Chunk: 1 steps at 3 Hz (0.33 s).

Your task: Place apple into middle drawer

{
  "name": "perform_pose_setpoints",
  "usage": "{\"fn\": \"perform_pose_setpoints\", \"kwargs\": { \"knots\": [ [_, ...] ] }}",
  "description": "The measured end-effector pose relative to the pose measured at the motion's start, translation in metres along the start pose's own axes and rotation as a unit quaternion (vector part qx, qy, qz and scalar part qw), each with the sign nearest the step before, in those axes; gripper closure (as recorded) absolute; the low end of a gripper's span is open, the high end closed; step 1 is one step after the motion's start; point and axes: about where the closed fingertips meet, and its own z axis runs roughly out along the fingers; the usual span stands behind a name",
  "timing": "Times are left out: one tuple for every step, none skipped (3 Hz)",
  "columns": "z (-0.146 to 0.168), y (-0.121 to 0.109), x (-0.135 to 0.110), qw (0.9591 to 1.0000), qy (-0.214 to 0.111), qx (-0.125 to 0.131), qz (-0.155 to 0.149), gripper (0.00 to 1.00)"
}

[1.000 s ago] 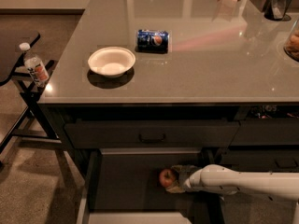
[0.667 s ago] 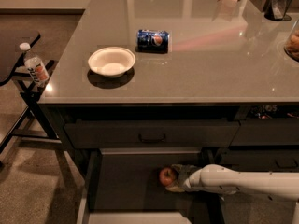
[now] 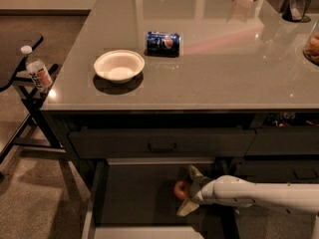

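Observation:
The middle drawer [image 3: 132, 195] is pulled out under the counter, showing its flat dark-grey floor and pale edges. The small red-orange apple [image 3: 179, 189] is low inside it, right of the middle. My gripper [image 3: 185, 191] reaches in from the right on a white arm. Its two pale fingers [image 3: 194, 174] are spread above and below the apple, wider than the apple itself. The gripper is open around the apple. The apple's right side is hidden by the gripper.
The shut top drawer front [image 3: 162, 143] with a small bar handle is just above. On the counter are a white bowl [image 3: 119, 66], a blue soda can [image 3: 163, 42] lying on its side, and containers at the far right [image 3: 297, 4]. A water bottle [image 3: 37, 72] stands on a black stand at the left.
The gripper's fingers have spread apart around the apple. The apple and the arm stay in about the same place in the drawer.

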Motion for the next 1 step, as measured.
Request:
{"fn": "perform_pose_setpoints", "kwargs": {
  "knots": [
    [0.0, 0.0, 0.0, 1.0, 0.0, 0.0, 0.0, 0.0]
  ]
}}
